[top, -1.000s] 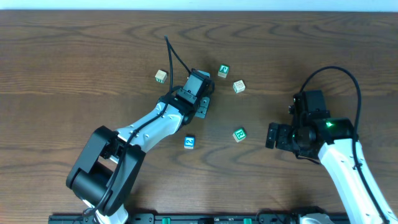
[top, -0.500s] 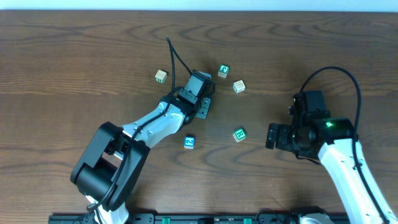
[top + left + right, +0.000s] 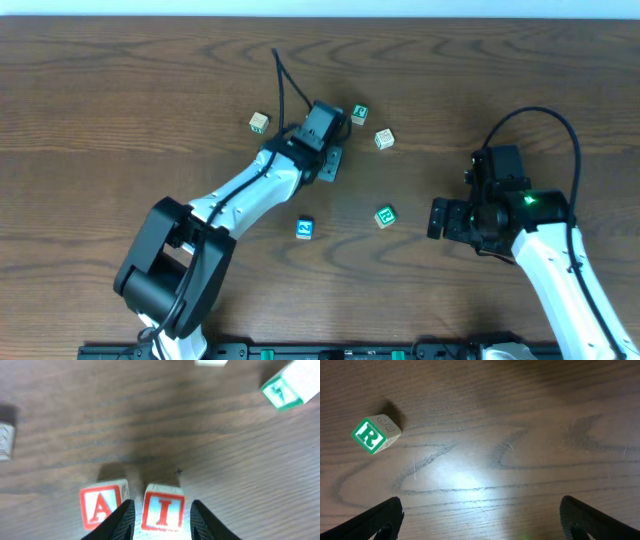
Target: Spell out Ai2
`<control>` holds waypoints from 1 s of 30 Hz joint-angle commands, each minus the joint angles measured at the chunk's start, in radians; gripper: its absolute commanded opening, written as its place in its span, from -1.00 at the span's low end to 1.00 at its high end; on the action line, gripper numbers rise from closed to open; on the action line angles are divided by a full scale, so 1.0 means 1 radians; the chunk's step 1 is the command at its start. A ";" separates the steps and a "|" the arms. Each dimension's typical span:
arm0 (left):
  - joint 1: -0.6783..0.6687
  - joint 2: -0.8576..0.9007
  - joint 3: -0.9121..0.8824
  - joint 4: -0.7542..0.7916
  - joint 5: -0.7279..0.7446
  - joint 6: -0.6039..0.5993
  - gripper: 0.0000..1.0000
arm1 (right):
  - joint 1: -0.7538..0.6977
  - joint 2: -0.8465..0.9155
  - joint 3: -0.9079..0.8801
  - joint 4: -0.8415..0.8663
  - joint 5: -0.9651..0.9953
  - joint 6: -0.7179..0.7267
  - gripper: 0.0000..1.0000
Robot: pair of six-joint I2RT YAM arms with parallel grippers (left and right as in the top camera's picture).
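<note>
Reaching forward, left gripper straddles the I cube.

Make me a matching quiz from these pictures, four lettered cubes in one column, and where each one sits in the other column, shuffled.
Things:
1. red A cube
2. red I cube
3. blue 2 cube
4. green R cube

Places:
a. upper left of the right wrist view
b. between the left pincer's fingers
c. alone beside the left arm, away from its pincer
d. just outside the left pincer, next to the I

Pairs: 1-d, 2-b, 3-c, 4-a
</note>
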 commanded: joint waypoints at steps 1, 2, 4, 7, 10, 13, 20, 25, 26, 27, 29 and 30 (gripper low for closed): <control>0.003 -0.019 0.085 -0.050 -0.021 0.022 -0.28 | 0.008 -0.006 -0.006 0.002 0.008 0.045 0.94; 0.003 -0.040 0.108 -0.067 -0.021 0.025 -0.32 | 0.010 -0.006 -0.006 0.004 0.008 0.053 0.91; 0.003 -0.122 0.145 -0.129 -0.032 0.048 -0.25 | 0.046 -0.006 -0.006 0.011 0.012 0.067 0.90; 0.004 -0.246 0.146 -0.234 -0.162 0.050 0.10 | 0.167 -0.006 -0.006 0.020 0.083 0.169 0.83; 0.018 -0.397 0.146 -0.378 -0.339 0.051 0.78 | 0.328 0.002 -0.003 0.034 0.147 0.358 0.84; 0.073 -0.497 0.146 -0.492 -0.362 0.058 0.91 | 0.377 0.045 0.015 0.043 0.108 0.469 0.79; 0.369 -0.580 0.146 -0.575 -0.141 0.069 0.91 | 0.459 0.319 0.239 0.102 0.072 0.326 0.92; 0.512 -0.567 0.145 -0.570 0.004 0.069 0.91 | 0.507 0.498 0.447 0.182 0.153 0.160 0.98; 0.522 -0.565 0.145 -0.568 -0.008 0.069 0.91 | 0.507 0.517 0.463 0.198 0.153 0.161 0.97; 0.528 -0.562 0.145 -0.570 -0.018 0.069 0.91 | 0.505 0.536 0.478 0.204 0.153 0.185 0.94; 0.531 -0.557 0.145 -0.571 -0.022 0.069 0.91 | 0.498 0.570 0.494 0.197 0.132 0.277 0.89; 0.531 -0.556 0.145 -0.571 -0.021 0.069 0.91 | 0.498 0.584 0.494 0.201 0.119 0.311 0.89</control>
